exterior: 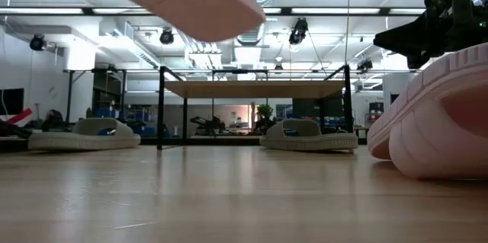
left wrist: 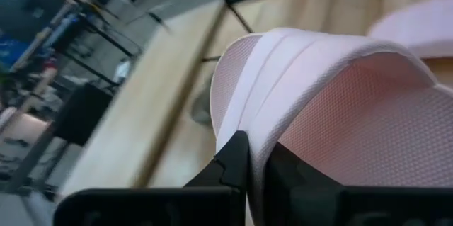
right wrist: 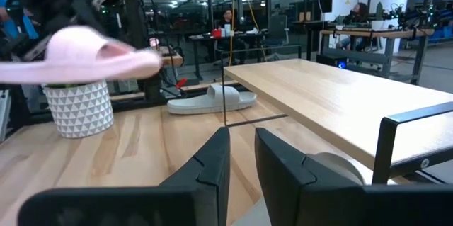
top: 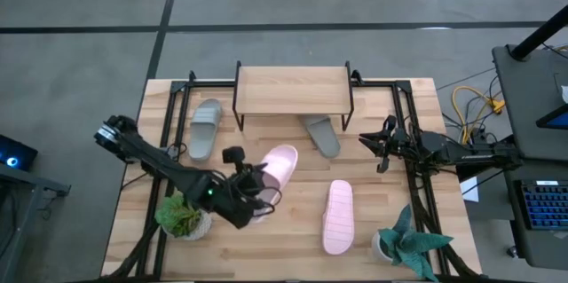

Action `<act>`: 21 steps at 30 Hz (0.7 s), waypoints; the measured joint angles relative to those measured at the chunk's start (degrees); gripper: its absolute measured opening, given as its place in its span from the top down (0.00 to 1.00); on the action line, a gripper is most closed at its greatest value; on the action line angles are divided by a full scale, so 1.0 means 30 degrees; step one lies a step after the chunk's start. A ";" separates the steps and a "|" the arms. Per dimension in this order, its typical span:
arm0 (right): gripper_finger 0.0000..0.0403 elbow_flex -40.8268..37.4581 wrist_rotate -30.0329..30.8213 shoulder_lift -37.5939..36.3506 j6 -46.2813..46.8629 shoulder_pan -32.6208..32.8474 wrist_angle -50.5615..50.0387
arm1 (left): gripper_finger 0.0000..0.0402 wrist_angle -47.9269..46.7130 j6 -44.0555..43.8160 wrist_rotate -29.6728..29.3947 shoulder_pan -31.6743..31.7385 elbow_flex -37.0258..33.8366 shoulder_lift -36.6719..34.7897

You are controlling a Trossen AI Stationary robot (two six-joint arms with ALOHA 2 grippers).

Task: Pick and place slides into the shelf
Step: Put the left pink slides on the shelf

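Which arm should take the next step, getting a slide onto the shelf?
Left. The left gripper is shut on a pink slide lifted off the table, short of the shelf. The right gripper holds nothing, beside a grey slide.

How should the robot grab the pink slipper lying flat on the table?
Best guess: pinch the sole's edge of the flat pink slide from the side. It lies sole-up, so the arched strap is underneath, against the table.

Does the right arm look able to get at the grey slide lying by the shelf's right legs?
Probably yes. The right tool hangs just beside that grey slide, holding nothing, with bare tabletop between them; only the shelf overhangs the slide's far end.
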 joint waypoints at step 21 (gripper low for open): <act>0.86 0.0000 0.0010 0.0000 -0.0033 0.0006 0.0007 | 1.00 0.0965 0.5097 -0.0560 0.2802 -0.0036 -0.1187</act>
